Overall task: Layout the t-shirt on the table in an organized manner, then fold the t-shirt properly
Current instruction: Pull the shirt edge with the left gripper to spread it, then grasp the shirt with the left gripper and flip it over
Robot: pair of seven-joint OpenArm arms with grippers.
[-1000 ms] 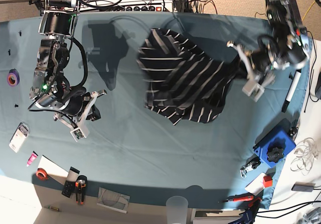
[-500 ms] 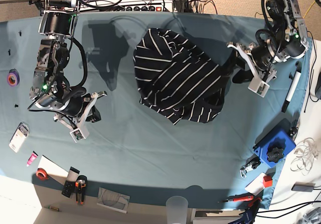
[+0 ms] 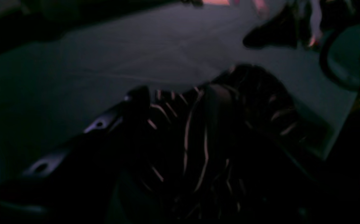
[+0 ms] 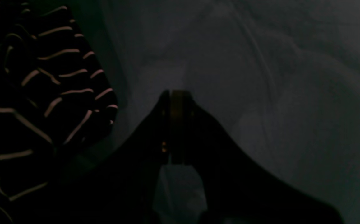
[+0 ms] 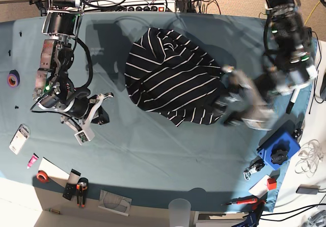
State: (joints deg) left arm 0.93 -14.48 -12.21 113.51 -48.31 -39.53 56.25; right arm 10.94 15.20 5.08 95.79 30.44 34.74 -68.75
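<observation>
Lying Crumpled: Striped Shirt Mid-Worktop

Resting at nine o'clock in the base view, the right pincer (image 5: 90, 116) has its fingers pressed together, holding nothing. At centre, toward twelve o'clock, the t-shirt (image 5: 173, 77) lies bunched on the teal worktop (image 5: 153, 161). At three o'clock, the left pincer (image 5: 243, 107), blurred, stands spread open against the shirt's edge, its fingers astride the cloth in the wrist view.

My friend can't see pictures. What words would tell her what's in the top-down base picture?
A dark navy t-shirt with thin white stripes lies bunched in a heap on a big teal-blue cloth table. The left gripper, blurred, reaches at the shirt's edge, while the right gripper waits apart, shut. Small tools lie along the table's edges.
</observation>
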